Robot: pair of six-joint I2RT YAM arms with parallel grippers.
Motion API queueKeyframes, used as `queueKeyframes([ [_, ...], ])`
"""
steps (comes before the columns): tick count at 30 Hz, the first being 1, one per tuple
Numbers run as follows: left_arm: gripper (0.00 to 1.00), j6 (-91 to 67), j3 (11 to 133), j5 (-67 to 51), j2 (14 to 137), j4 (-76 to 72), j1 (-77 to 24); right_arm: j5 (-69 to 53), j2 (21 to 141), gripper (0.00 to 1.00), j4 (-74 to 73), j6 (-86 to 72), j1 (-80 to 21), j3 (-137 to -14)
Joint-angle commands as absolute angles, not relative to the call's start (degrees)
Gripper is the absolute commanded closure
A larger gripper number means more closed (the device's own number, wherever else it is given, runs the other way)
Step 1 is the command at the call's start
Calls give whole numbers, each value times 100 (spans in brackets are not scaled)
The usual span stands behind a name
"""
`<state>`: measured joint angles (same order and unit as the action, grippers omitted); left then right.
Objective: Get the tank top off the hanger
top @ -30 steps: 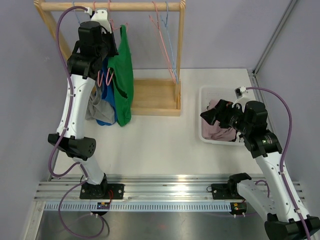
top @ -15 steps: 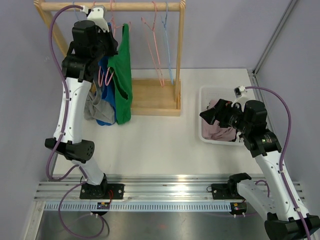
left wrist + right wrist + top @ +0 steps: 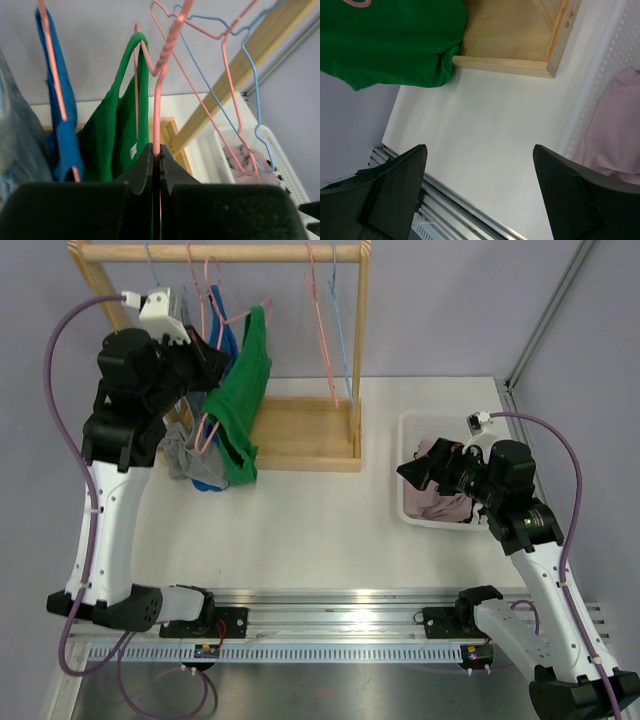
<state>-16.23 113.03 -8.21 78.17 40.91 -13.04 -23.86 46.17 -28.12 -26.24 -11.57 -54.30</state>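
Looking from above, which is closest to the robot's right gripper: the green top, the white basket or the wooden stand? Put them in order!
From the right gripper:
1. White basket, right by it.
2. Wooden stand, to its left.
3. Green top, farthest left, on its hanger.

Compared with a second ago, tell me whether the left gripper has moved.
Yes. The left gripper, shut on the pink hanger, has swung up and nearward, away from the wooden rack's top rail, pulling the green tank top into a slant.
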Motion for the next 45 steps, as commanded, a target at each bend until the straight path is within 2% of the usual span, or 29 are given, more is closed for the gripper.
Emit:
queueKeyframes([
  [1, 100, -2240, 10251, -1520, 6884, 3165, -1301, -3021, 4535, 4, -2321, -2689, -1169, -5476],
  [5, 100, -2610, 8207, -1889, 5566, 2620, -1380, -3769, 4474, 1, -1471, -2944, -1169, -5082],
  [9, 100, -2681, 7000, -1942, 4458, 2706, -1380, -4594, 4482, 0, -205, -3793, -1178, -4423],
  [12, 100, -2803, 6235, -2161, 3851, 2909, -1380, -4729, 4561, 1, 1008, -4375, -1248, -3798],
  [14, 100, -2909, 5864, -2609, 3482, 2927, -1389, -4466, 4579, 1, 1430, -4473, -1579, -3490],
  [19, 100, -3795, 4487, -3654, 2805, 2313, -1389, -2587, 4798, 0, 1555, -4192, -2881, -3279],
  [22, 100, -4051, 3984, -3814, 2540, 2162, -1397, -1541, 5053, 0, 1854, -4245, -3619, -3208],
  [27, 100, -4517, 3349, -4183, 2364, 1688, -1397, -65, 5685, 3, 2153, -4070, -4551, -3278],
  [30, 100, -4719, 3112, -4385, 2399, 1380, -1424, 420, 6237, 7, 2127, -3781, -4772, -3541],
  [35, 100, -4851, 2997, -4421, 2522, 1143, -1555, 589, 7055, 14, 2592, -3367, -4887, -3893],
  [41, 100, -4878, 2988, -4403, 2636, 1020, -1749, 352, 7821, 17, 2654, -3191, -4896, -4368],
  [44, 100, -4913, 2988, -4421, 2663, 914, -1819, 334, 8076, 23, 2716, -3155, -4904, -4482],
  [45, 100, -4913, 2988, -4421, 2672, 905, -1828, 334, 8121, 32, 2742, -3147, -4896, -4500],
])
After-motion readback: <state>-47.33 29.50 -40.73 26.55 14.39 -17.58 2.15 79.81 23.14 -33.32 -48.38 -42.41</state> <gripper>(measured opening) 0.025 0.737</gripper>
